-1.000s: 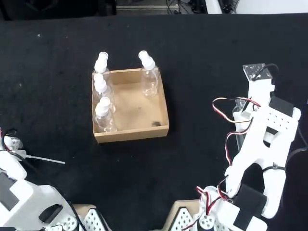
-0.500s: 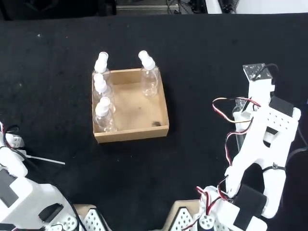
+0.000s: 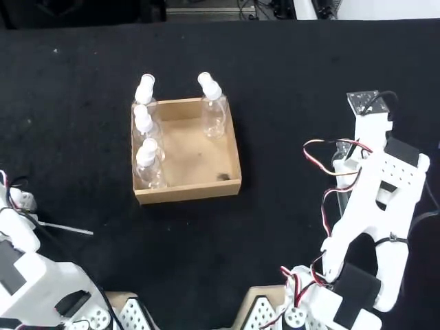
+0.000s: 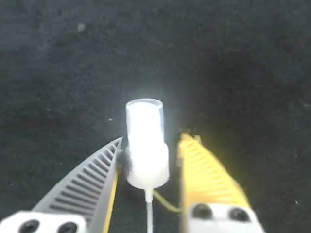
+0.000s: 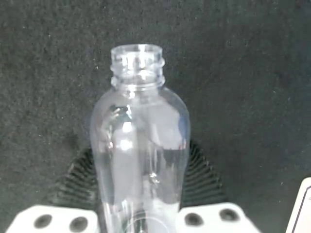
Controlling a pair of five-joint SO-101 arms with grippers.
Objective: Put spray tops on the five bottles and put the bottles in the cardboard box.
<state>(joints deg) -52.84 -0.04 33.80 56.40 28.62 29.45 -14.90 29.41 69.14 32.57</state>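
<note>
In the left wrist view a white spray top sits upright between a grey finger and a yellow finger, and my left gripper is closing on it. Its thin dip tube pokes out over the mat at the lower left of the high view. My right gripper is shut on a clear bottle with a bare threaded neck. The cardboard box holds three capped bottles along its left wall and one more capped bottle in its far right corner.
The right arm with its looped wires stands over the right side of the black mat. The arms' bases sit along the near edge. Open mat lies between the box and both arms.
The left arm has hardly moved and is closing its gripper on the spray top. The right arm, the box and its bottles have not moved.
</note>
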